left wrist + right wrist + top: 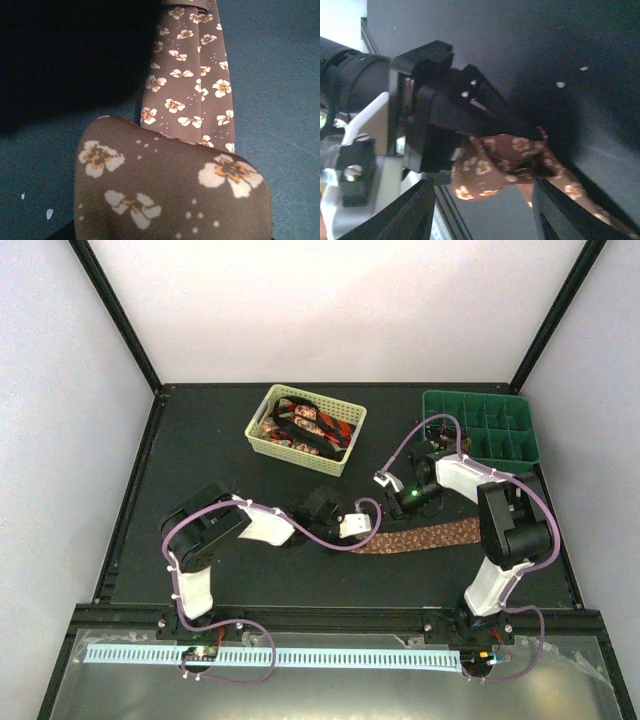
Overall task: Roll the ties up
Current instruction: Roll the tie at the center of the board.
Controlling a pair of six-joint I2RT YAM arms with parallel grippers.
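Brown tie [420, 537] lies flat on the bench [250, 575]. Its rolled end is bunched at my left tool [350, 527], which looks pinched on it, and the tail runs out ahead of that tool. Right tool [486, 215] is spread wide, empty, facing the roll. Fabric looks light, limp, slick, so I'd hold the roll's sides, not the loose tail.

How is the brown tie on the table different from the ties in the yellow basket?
The brown tie has pale flowers; the basket ties are red and black. The brown tie lies stretched out on the table, one end rolled up; the basket ties sit bunched in the yellow basket. Both are patterned fabric.
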